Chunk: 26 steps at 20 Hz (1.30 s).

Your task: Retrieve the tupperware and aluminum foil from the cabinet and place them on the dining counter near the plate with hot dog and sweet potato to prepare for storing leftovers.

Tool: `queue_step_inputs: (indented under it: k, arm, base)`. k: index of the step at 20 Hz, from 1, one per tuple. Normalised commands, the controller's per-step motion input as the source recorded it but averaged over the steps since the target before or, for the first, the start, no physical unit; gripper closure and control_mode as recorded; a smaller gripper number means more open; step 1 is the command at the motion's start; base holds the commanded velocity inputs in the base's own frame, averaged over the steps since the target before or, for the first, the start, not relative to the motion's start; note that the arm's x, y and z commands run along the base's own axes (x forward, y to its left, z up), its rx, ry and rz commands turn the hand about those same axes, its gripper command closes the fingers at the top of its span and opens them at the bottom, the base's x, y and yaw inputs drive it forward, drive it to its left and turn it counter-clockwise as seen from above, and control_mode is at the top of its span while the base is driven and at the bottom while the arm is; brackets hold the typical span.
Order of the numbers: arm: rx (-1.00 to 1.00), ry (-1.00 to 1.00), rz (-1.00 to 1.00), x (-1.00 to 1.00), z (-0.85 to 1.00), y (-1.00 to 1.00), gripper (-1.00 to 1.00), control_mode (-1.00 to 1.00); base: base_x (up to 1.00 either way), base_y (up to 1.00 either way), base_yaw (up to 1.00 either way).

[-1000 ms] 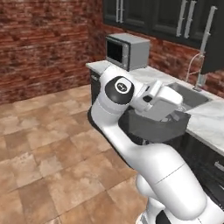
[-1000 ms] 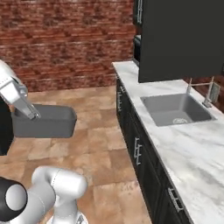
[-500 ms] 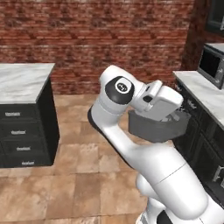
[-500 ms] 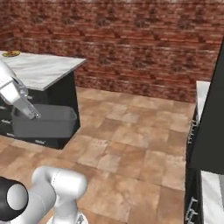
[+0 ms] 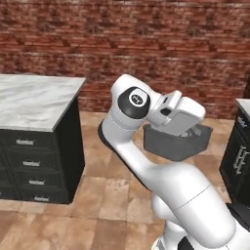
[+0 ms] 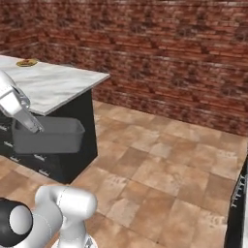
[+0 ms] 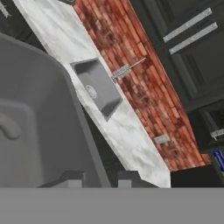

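Above the tiled floor, the fingers [image 6: 35,127] pinch the tupperware [image 6: 48,136] rim, its long axis level, mouth upward.

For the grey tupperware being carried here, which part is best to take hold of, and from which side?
The rim wall of the tupperware, taken from above with one finger inside and one outside. It is lidless and its walls are thin and upright, while the body looks too wide to span. The tool is shut on the rim this way now, and the container hangs level in the right base view.

Glossy white arm [image 5: 185,195], rounded links.
Black round joint cap [image 5: 134,98] with small white mark; boxy white-grey hand [image 5: 180,114].
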Motion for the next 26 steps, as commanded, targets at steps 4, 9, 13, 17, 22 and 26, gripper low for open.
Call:
queue_step_inputs:
  k: [4, 9, 13, 17, 22, 26]
  arm:
    - [0.00, 0.00, 0.00, 0.00, 0.00, 0.00, 1.00, 1.00]
    - [0.00, 0.00, 0.00, 0.00, 0.00, 0.00, 1.00, 1.00]
    - [0.00, 0.00, 0.00, 0.00, 0.00, 0.00, 1.00, 1.00]
    - [0.00, 0.00, 0.00, 0.00, 0.00, 0.00, 1.00, 1.00]
    - [0.00, 0.00, 0.00, 0.00, 0.00, 0.00, 1.00, 1.00]
    - [0.00, 0.00, 0.00, 0.00, 0.00, 0.00, 1.00, 1.00]
  base:
    - [1.00, -0.25, 0.00]
    - [1.00, -0.18, 0.02]
    - [1.00, -0.27, 0.07]
    - [1.00, -0.37, 0.12]
    - [1.00, -0.32, 0.20]
    - [1.00, -0.33, 0.29]
